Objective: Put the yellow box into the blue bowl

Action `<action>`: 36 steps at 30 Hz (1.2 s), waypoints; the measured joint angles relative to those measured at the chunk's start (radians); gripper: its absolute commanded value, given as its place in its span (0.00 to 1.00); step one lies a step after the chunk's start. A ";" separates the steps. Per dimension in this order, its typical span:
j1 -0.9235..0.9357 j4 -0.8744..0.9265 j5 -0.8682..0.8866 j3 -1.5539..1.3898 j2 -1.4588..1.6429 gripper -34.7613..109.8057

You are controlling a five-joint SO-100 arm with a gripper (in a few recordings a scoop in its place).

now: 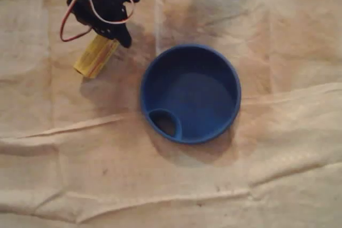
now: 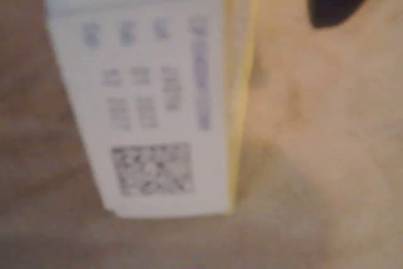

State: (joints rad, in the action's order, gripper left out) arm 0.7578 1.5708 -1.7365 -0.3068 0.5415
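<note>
Matte black arm — red and white wires looping beside it — ending in a pointed black claw.

Kind of place unclear; creased beige cloth covers surface.

— Where does the box lie in your overhead view?
— Upper left on the tabletop, with your hand over its upper end.
— And the bowl?
— To the box's right and slightly lower, near but apart; a small pocket sits inside its lower-left rim.
</note>
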 measured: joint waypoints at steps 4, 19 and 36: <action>-0.002 0.000 0.000 0.000 0.000 0.35; -0.003 0.000 0.000 0.000 0.000 0.30; -0.003 0.000 0.000 0.005 -0.015 0.24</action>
State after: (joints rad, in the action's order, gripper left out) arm 0.7547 1.5708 -1.7365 -0.3022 0.5262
